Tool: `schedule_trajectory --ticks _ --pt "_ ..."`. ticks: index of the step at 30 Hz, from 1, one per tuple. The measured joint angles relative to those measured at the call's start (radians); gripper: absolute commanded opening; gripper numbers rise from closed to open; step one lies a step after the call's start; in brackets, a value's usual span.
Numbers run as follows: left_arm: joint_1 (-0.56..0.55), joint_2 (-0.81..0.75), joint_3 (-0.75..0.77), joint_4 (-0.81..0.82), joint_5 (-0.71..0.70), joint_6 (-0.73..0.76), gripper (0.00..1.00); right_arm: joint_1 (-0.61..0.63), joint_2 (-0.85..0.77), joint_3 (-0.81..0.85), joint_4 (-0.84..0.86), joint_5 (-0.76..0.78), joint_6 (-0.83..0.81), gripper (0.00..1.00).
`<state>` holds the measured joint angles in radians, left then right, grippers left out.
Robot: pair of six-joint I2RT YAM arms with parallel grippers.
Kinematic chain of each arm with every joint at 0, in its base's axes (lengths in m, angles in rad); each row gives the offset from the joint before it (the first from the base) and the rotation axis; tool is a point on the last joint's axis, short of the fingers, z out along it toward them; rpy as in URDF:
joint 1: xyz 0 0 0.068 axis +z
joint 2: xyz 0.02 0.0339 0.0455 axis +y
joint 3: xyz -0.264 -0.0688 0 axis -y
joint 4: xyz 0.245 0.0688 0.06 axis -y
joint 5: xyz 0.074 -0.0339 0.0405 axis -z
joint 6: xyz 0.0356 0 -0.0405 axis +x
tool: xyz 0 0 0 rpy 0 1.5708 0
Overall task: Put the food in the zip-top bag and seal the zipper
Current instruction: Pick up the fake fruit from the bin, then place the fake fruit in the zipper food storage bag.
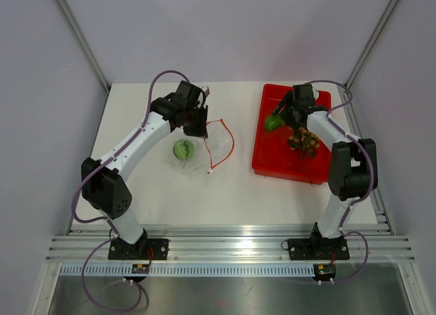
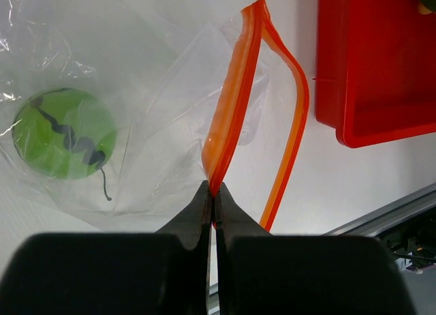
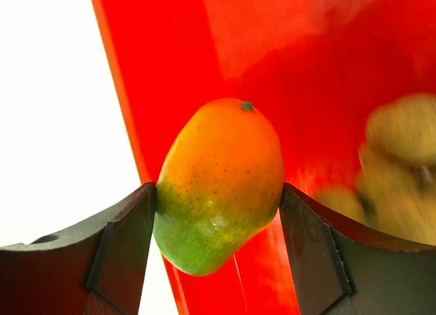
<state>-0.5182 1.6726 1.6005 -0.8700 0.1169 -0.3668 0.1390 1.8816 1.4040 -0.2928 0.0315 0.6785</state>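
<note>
Over the left side of the red tray (image 1: 262, 166), the right pincer (image 3: 218, 219) is spread wide but pinching the mango (image 3: 218, 185) across its short side, one jaw on each flank. The long axis runs away from the wrist, stem end out. It's off the tray floor now. The bunch of tan balls (image 1: 303, 143) sits just nearer and to the right, in the same tray.

Key thing imo: the zip-top bag (image 2: 157, 124) lies left of that pincer on the white surface (image 1: 150, 185), w/ its mouth facing right twd the tray. So the mango has to go left, and the right arm is the one w/ it.

The left pincer (image 2: 213, 192) is pressed tight together on the orange zipper (image 2: 231, 103), holding one lip up so the mouth gapes in a loop. The round green fruit (image 2: 65, 134) is already inside. That's 1 of 3 in, zipper not sealed.
</note>
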Motion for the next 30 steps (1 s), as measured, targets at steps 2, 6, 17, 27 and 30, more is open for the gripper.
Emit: schedule_trajectory --ticks 2,6,17,27,30 --pt "-0.009 0.019 0.020 -0.002 0.002 -0.005 0.00 0.005 -0.065 -0.046 -0.002 0.001 -0.013 0.35" --pt "-0.043 0.089 0.094 -0.005 0.002 -0.018 0.00 0.007 -0.213 -0.157 0.005 0.011 -0.041 0.35" --pt "-0.080 0.176 0.182 -0.005 0.058 -0.053 0.00 0.017 -0.579 -0.354 -0.067 0.029 -0.085 0.35" --pt "-0.083 0.226 0.256 -0.023 0.105 -0.051 0.00 0.315 -0.646 -0.315 -0.077 0.068 -0.057 0.35" --pt "-0.083 0.225 0.256 -0.025 0.120 -0.051 0.00 0.377 -0.570 -0.300 -0.058 0.084 -0.037 0.34"
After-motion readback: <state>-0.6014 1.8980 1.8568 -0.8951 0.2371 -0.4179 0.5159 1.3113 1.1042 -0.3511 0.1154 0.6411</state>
